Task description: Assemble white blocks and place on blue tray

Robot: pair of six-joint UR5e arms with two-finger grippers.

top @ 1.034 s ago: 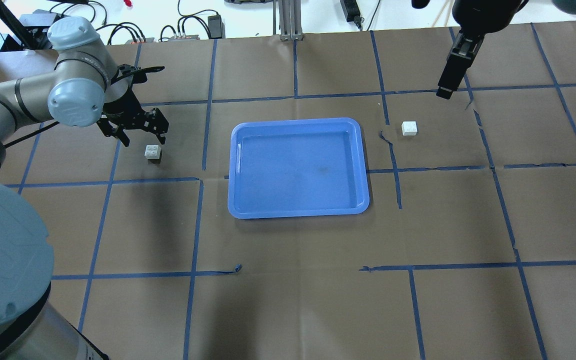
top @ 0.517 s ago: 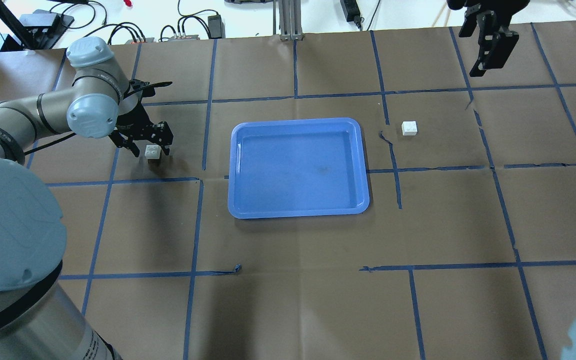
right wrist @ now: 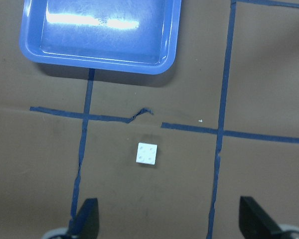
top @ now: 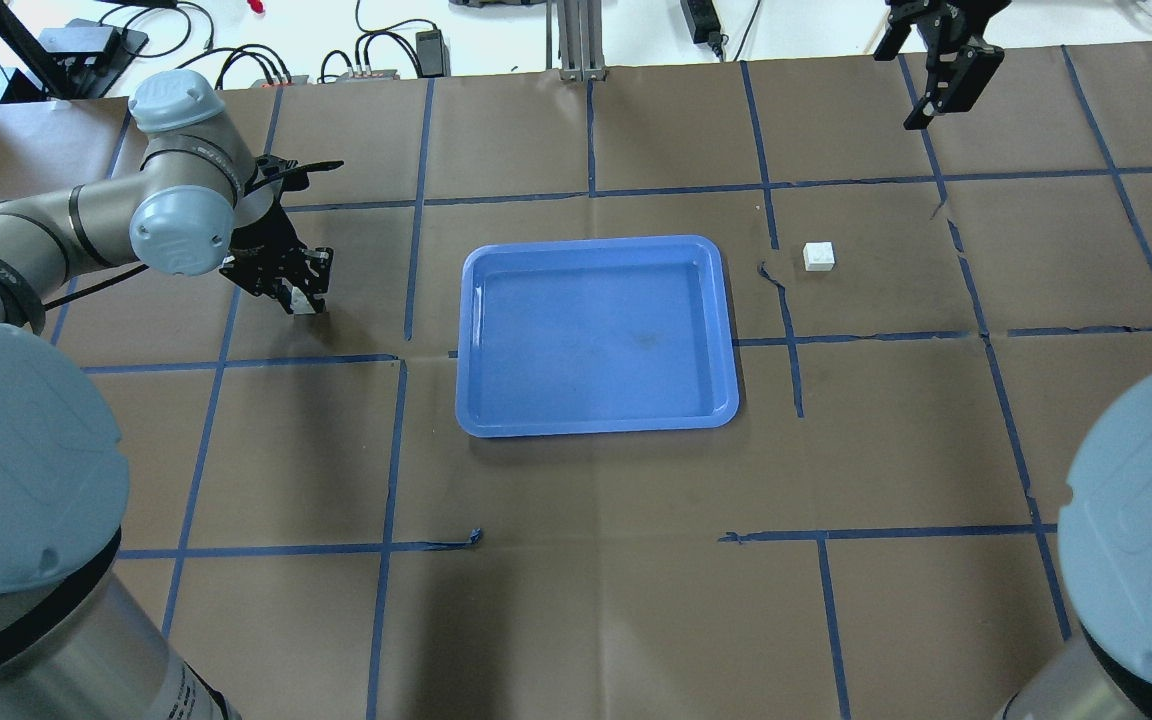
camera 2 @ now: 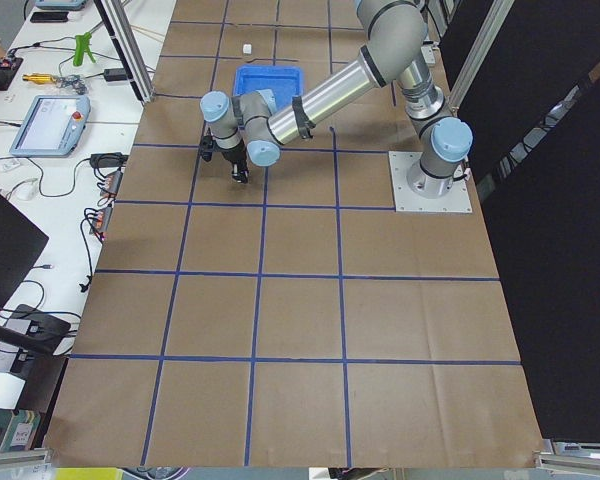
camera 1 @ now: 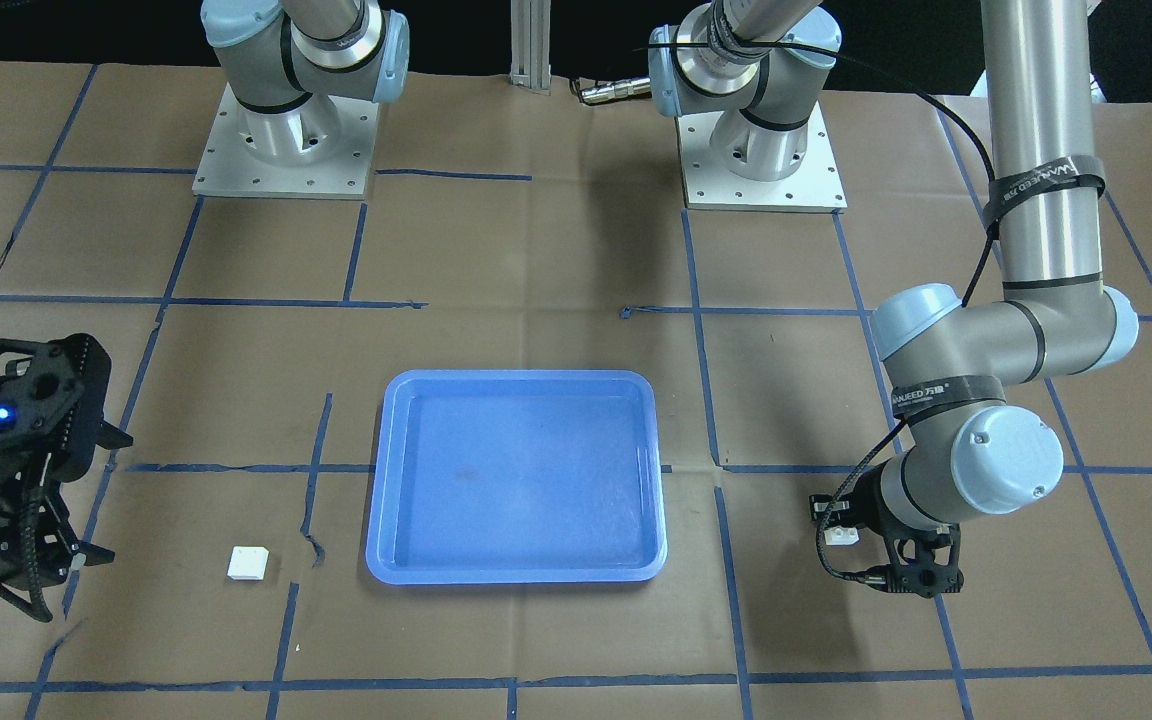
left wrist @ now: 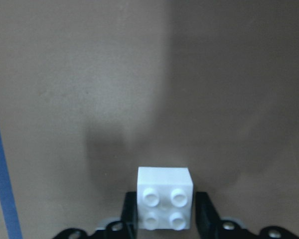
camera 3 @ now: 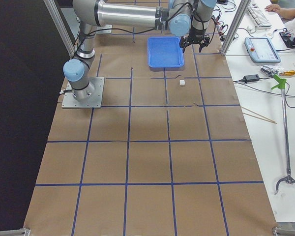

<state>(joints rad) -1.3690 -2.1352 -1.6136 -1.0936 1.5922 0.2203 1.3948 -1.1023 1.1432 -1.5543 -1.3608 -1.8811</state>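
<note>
One white block sits left of the blue tray. My left gripper is closing on it at table level. In the left wrist view the studded block sits between the two fingers, which are closing on its sides. It also shows in the front view. The second white block lies alone, right of the tray, studs up in the right wrist view. My right gripper is open and empty, high above the far right of the table, well away from that block.
Brown paper with a blue tape grid covers the table. The tape is torn and lifted near the second block. Cables and power bricks lie beyond the far edge. The two arm bases stand on metal plates at the robot's side.
My left gripper has come down over the left white block and is closing on it. My right gripper has moved away toward the table's far edge and stayed open.
</note>
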